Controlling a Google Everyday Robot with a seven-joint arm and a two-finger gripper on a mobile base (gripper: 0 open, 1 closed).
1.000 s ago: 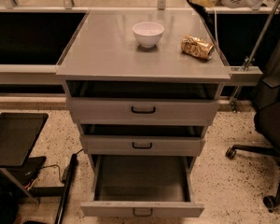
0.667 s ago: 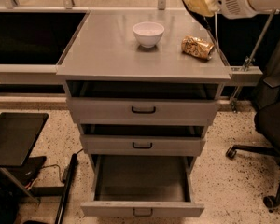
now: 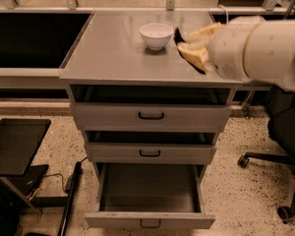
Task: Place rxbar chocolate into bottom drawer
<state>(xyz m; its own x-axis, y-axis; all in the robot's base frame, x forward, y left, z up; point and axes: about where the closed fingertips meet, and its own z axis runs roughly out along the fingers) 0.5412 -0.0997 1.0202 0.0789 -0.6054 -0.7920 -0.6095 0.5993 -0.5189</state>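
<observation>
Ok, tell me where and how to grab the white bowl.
Pinch the rim of the white bowl from straight above, on the side away from the gripper: it stands upright, mouth open upward. The gripper hovers beside it over the cabinet top, crowding that side.

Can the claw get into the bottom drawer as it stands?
Probably yes. The bottom drawer is pulled out well past the middle drawer and is open from overhead; the claw is above the cabinet top, beside the white bowl.
</observation>
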